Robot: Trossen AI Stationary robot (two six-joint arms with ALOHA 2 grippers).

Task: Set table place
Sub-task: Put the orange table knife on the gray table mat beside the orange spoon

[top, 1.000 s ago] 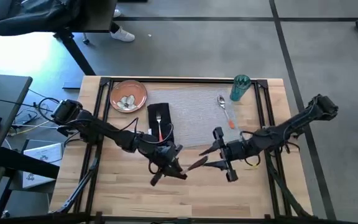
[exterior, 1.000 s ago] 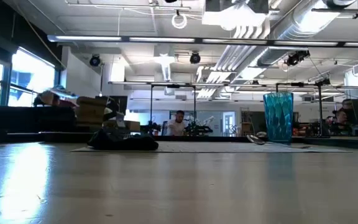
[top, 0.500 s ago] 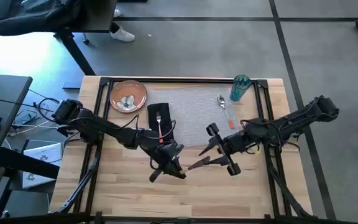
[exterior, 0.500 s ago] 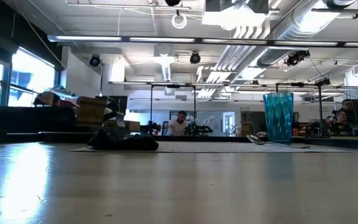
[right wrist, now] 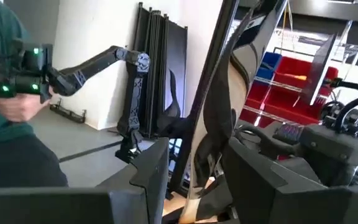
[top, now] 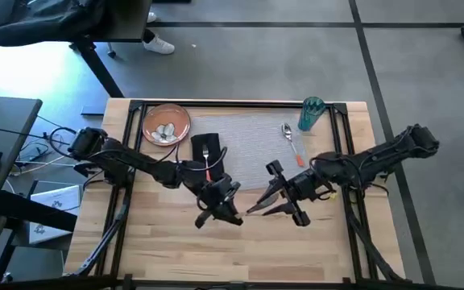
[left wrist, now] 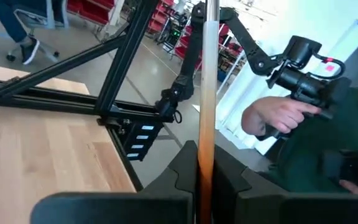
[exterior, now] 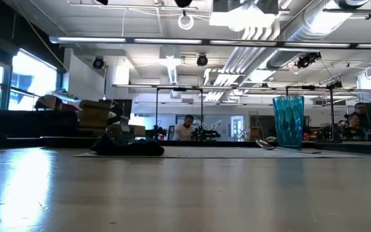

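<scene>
high view: left tool (top: 234, 208) and right tool (top: 258, 205) meet near the table (top: 176, 250) centre, a knife (top: 256, 208) between them. placemat (top: 252, 149), napkin (top: 208, 157), spoon (top: 291, 142) at 12 o'clock; plate (top: 166, 123) at 11, cup (top: 311, 113) at 1.
left wrist view: fingers (left wrist: 182, 171) clenched on the knife (left wrist: 207, 99).
right wrist view: fingers (right wrist: 151, 171) spread.
</scene>
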